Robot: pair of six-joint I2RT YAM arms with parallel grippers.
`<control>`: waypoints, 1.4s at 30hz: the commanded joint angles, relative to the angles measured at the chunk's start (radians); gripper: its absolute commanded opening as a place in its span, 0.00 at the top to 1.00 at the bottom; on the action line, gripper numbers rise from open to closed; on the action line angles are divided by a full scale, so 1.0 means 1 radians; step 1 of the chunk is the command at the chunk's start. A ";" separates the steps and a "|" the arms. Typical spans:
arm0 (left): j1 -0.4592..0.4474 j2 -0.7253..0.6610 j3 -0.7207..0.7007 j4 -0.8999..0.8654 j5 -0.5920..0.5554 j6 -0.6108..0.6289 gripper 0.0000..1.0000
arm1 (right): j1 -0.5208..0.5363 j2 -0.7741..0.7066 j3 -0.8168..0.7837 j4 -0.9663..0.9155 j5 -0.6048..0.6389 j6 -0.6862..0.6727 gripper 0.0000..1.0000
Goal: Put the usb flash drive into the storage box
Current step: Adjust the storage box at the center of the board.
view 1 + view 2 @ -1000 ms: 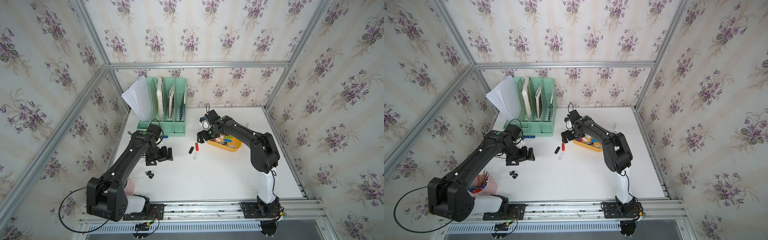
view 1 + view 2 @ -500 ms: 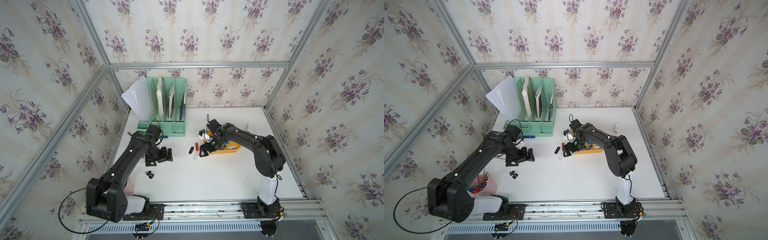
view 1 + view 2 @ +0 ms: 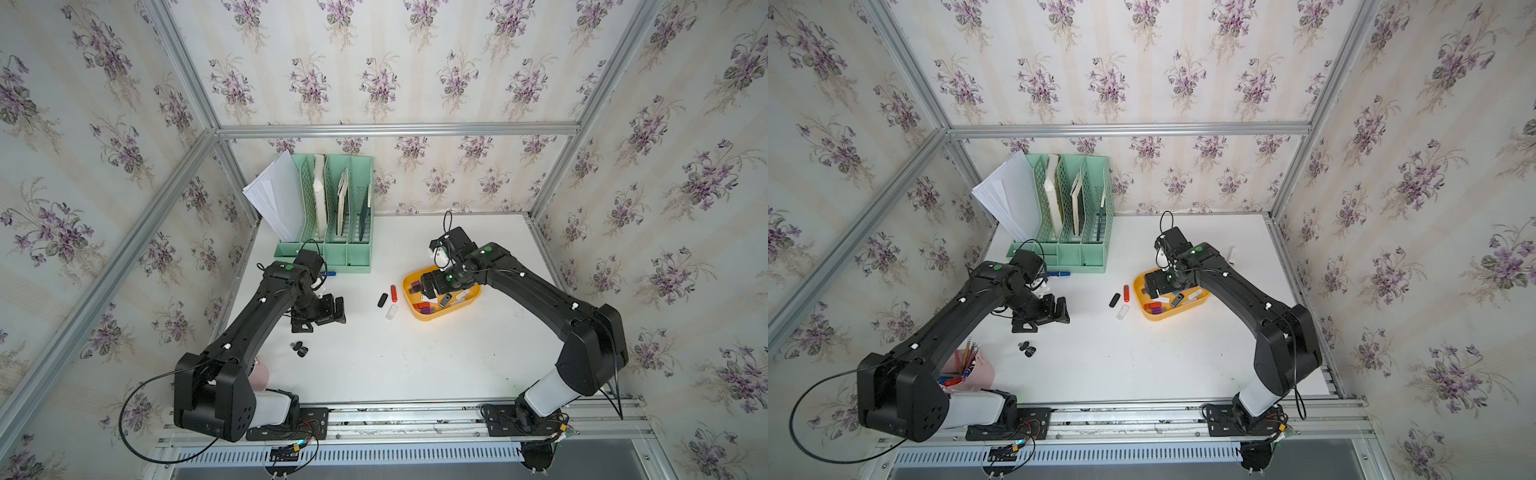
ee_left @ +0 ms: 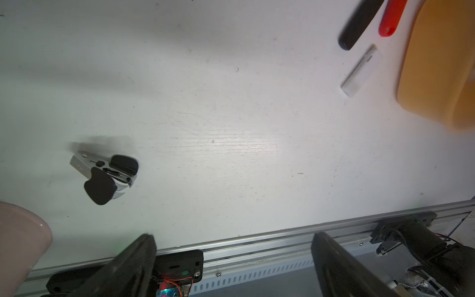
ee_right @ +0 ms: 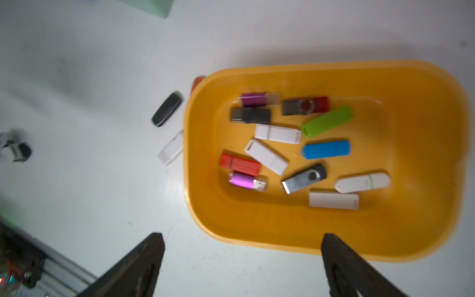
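Observation:
The storage box (image 3: 420, 314) (image 3: 1156, 316) is a shallow yellow-orange tray right of centre, holding several flash drives of mixed colours (image 5: 325, 149). Three usb flash drives lie on the table just left of it: black (image 3: 382, 300) (image 5: 166, 109), red (image 3: 393, 293) (image 4: 392, 18) and white (image 3: 391, 312) (image 5: 171, 150). My right gripper (image 3: 432, 286) (image 5: 243, 244) hangs over the tray's left part, open and empty. Farther left, above the table, my left gripper (image 3: 323, 316) (image 4: 234, 240) is open and empty too.
A mint-green file organizer (image 3: 332, 216) with papers stands at the back left, with a blue pen (image 3: 328, 273) in front of it. A black staple remover (image 3: 300, 348) (image 4: 105, 174) lies near the left gripper. A pink pen cup (image 3: 967, 370) is at the front left.
My right gripper dipped to the tray's left edge beside the loose drives, then drew back over the tray, still open and empty. The three loose drives and the left arm stayed put.

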 commanded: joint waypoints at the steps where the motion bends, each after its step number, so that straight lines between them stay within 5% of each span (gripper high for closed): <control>1: -0.003 0.021 0.021 0.013 0.014 0.020 0.01 | -0.062 -0.024 -0.030 -0.127 0.184 0.136 0.00; 7: -0.018 0.115 0.061 0.041 0.032 0.051 0.01 | -0.158 -0.165 -0.162 -0.160 0.157 0.214 0.00; 20: -0.055 0.270 0.137 0.083 0.074 0.084 0.01 | -0.249 0.000 -0.336 -0.019 0.211 0.274 0.00; 32: -0.073 0.292 0.123 0.094 0.069 0.074 0.01 | -0.383 0.204 -0.085 0.144 0.189 0.246 0.00; 42: -0.103 0.322 0.128 0.112 0.048 0.067 0.01 | -0.412 0.357 0.177 0.092 0.141 0.183 0.00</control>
